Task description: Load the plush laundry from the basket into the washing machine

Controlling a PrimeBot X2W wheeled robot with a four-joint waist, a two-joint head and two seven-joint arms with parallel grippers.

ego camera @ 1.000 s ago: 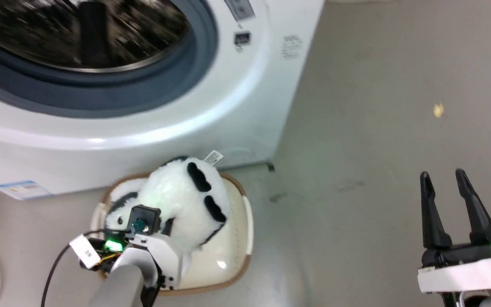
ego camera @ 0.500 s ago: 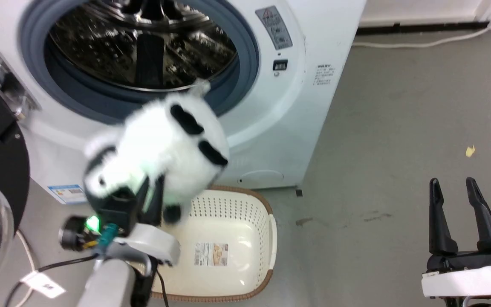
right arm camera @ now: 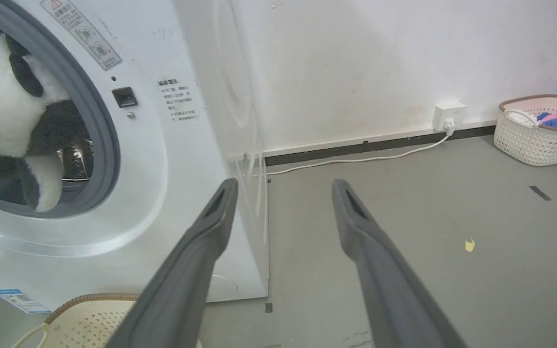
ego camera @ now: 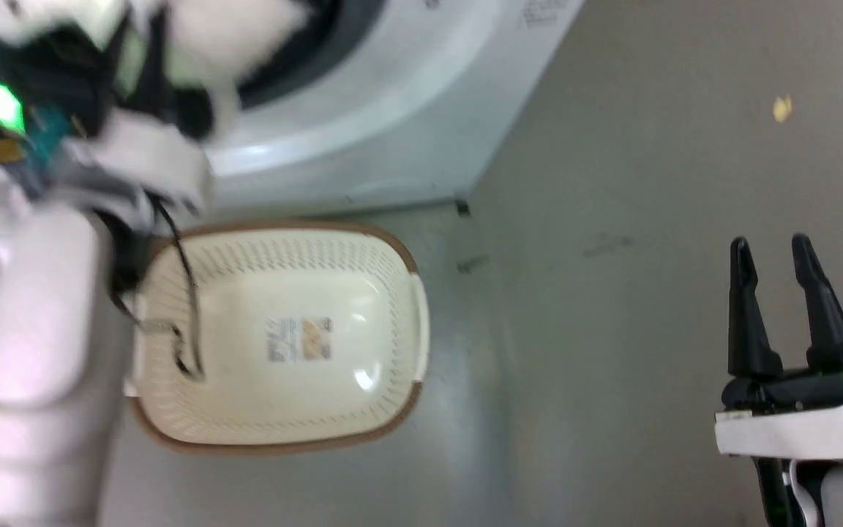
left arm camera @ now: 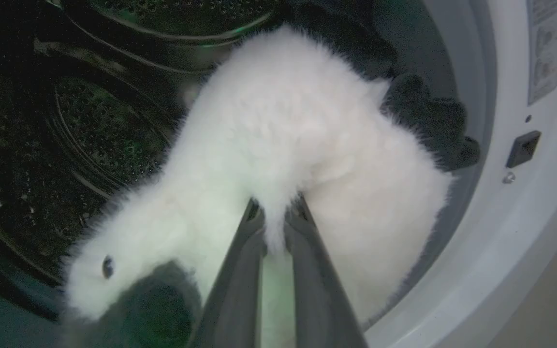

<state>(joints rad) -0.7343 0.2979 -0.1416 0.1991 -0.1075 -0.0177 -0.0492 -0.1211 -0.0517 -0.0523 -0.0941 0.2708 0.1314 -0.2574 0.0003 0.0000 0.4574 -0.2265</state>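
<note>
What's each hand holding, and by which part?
Left hand pinches the plush panda by white body fur at the mouth of the washing machine. Right hand open, empty.

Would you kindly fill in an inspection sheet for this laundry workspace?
Surface: grey floor.
Job's things: fluffy white-and-black panda toy in the mouth of the white front-loading washing machine; cream perforated plastic basket below, label sticker inside.
Clutter: small yellow scrap; white woven basket of coloured items by the wall.
Grippers: left gripper shut on the toy; right gripper open, holding nothing.
Cables: white cord to wall socket; black cable over the cream basket.
Surroundings: white wall.
</note>
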